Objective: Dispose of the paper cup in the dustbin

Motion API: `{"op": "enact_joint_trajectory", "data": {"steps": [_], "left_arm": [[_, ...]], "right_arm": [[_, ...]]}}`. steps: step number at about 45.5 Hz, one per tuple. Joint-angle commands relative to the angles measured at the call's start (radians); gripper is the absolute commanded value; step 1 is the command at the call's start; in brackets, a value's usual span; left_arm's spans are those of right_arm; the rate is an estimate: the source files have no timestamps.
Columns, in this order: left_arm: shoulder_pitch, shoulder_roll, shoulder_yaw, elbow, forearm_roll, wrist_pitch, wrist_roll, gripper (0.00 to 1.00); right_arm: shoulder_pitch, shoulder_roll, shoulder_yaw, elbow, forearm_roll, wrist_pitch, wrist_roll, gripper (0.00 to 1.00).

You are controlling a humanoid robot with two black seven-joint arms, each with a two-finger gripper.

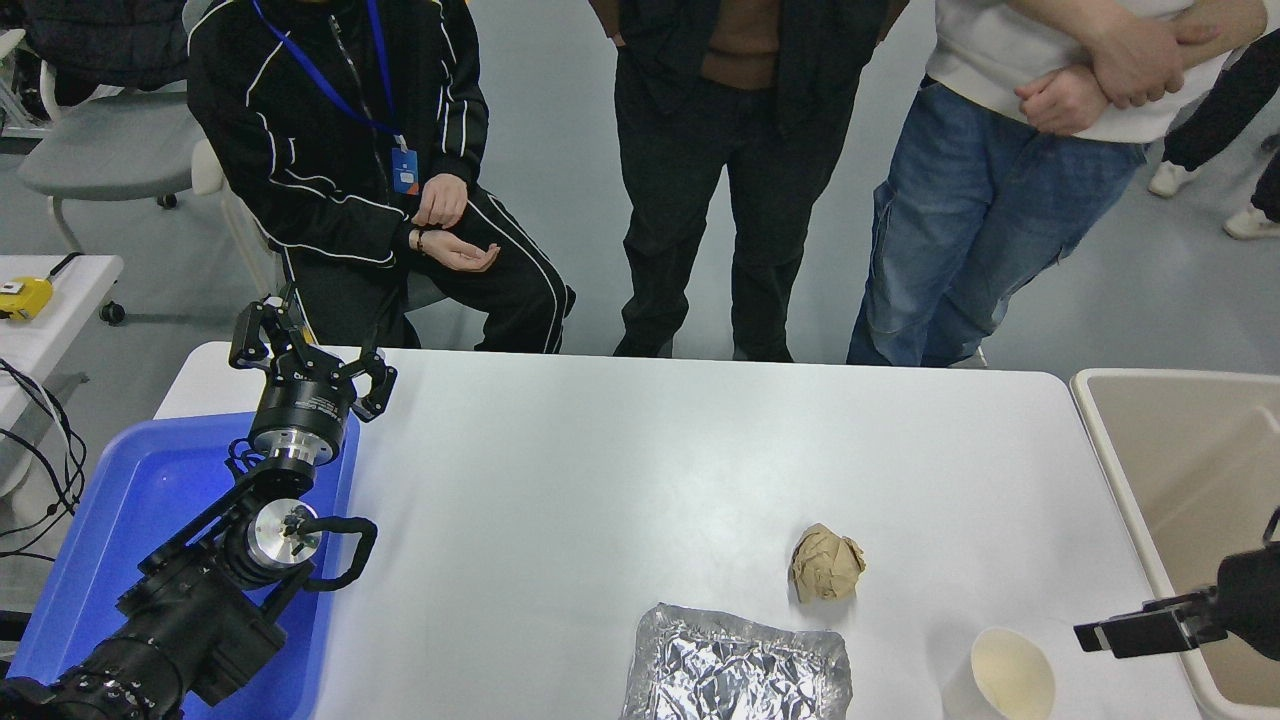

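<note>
The white paper cup (1003, 677) with a cream inside stands on the white table (620, 480) near its front right corner, its open rim facing up. The beige dustbin (1108, 470) stands just off the table's right edge. My right gripper (1098, 636) reaches in from the right edge, low over the dustbin's near rim, pointing left. Its tip is a short way to the right of the cup and apart from it. It holds nothing that I can see. My left gripper (310, 350) is open and empty, parked over the blue tray.
A crumpled brown paper ball (827, 563) lies behind and to the left of the cup. A crinkled silver foil tray (738, 665) lies at the front edge. A blue plastic tray (120, 520) sits at the left. Three people are at the table's far side.
</note>
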Motion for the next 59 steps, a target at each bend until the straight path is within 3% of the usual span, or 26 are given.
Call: {"op": "enact_joint_trajectory", "data": {"steps": [1, 43, 55, 59], "left_arm": [[-0.001, 0.000, 0.000, 0.000, 0.000, 0.000, 0.000, 1.00], [-0.001, 0.000, 0.000, 0.000, 0.000, 0.000, 0.000, 1.00], [-0.001, 0.000, 0.000, 0.000, 0.001, 0.000, 0.000, 1.00], [-0.001, 0.000, 0.000, 0.000, 0.000, 0.000, 0.000, 1.00]], "right_arm": [[-0.020, 0.023, -0.006, 0.019, 0.009, -0.052, -0.001, 1.00], [-0.115, 0.219, -0.009, -0.128, 0.011, -0.159, 0.002, 0.94], [-0.126, 0.230, -0.009, -0.200, 0.011, -0.176, 0.042, 0.77], [-0.126, 0.232, -0.009, -0.229, 0.011, -0.188, 0.042, 0.66]]}}
